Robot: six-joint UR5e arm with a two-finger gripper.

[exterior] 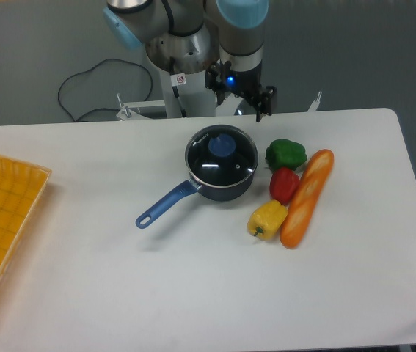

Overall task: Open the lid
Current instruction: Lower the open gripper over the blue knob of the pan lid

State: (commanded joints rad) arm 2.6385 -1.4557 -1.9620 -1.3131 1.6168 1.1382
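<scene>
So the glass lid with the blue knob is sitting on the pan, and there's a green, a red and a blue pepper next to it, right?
Not quite. The third pepper is yellow, not blue; the camera view shows it below the red pepper and green pepper. The lid with its blue knob does sit on the saucepan.
</scene>
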